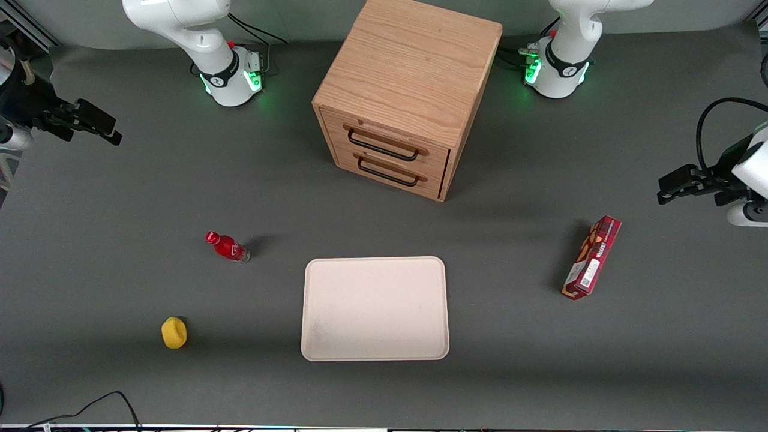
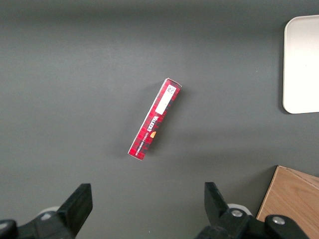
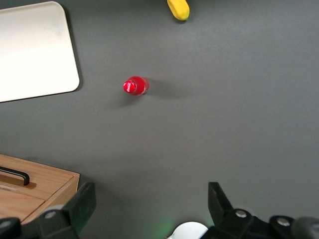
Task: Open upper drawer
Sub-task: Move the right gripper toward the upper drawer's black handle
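The light oak cabinet [image 1: 408, 66] stands at the middle of the table's back part, its front turned toward the front camera. The upper drawer [image 1: 384, 139] is shut flush, with its black wire handle [image 1: 382, 147] above the identical lower drawer [image 1: 393, 174], also shut. My gripper [image 1: 110, 132] hangs open and empty, well off sideways from the cabinet toward the working arm's end of the table. In the right wrist view the gripper [image 3: 149, 199] has its fingers [image 3: 82, 201] spread wide over bare mat, with a cabinet corner [image 3: 42, 186] and a black handle [image 3: 15, 175] nearby.
A red bottle [image 1: 227, 246] [image 3: 135, 86] stands between my gripper and a cream tray [image 1: 375, 309] [image 3: 35, 50]. A yellow fruit-like object [image 1: 174, 332] [image 3: 178, 8] lies nearer the front camera. A red box [image 1: 591, 258] [image 2: 154, 118] lies toward the parked arm's end.
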`<state>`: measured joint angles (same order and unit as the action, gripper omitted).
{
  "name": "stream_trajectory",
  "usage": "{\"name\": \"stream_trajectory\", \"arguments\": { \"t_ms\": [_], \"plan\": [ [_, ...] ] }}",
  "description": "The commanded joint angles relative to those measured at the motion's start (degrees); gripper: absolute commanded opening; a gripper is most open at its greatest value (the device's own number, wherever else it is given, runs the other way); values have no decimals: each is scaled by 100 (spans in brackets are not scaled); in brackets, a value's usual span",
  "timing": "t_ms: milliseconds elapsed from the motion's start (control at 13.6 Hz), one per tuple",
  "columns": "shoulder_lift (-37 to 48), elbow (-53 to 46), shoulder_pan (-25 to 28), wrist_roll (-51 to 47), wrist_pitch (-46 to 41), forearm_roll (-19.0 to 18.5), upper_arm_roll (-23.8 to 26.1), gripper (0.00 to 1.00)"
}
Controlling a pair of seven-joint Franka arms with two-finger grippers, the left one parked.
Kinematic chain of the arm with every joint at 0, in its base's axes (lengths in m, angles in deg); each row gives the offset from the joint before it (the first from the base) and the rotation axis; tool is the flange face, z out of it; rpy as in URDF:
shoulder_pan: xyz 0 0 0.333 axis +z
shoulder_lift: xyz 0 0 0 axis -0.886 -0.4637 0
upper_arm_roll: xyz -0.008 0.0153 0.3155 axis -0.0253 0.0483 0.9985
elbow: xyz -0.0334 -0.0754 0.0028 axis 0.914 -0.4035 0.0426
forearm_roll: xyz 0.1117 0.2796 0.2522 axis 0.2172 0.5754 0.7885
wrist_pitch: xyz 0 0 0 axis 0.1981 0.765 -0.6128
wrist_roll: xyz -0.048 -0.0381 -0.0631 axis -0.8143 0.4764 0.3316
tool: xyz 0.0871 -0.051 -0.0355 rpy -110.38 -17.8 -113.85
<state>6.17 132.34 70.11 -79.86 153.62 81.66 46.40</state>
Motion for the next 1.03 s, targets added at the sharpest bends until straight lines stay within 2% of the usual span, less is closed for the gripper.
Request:
{"name": "stream_trajectory", "arguments": {
  "t_ms": [0, 440, 587, 734, 954],
  "plan": [
    [-24, -139, 0, -75, -263, -121, -18, 100],
    [-156, -288, 9, 178, -273, -16, 25, 100],
    [-165, -341, 96, 863, -281, 334, 78, 100],
    [-261, -315, 97, 944, -334, 730, 323, 100],
    [-559, -499, 88, 945, -334, 897, 1147, 100]
  ]
}}
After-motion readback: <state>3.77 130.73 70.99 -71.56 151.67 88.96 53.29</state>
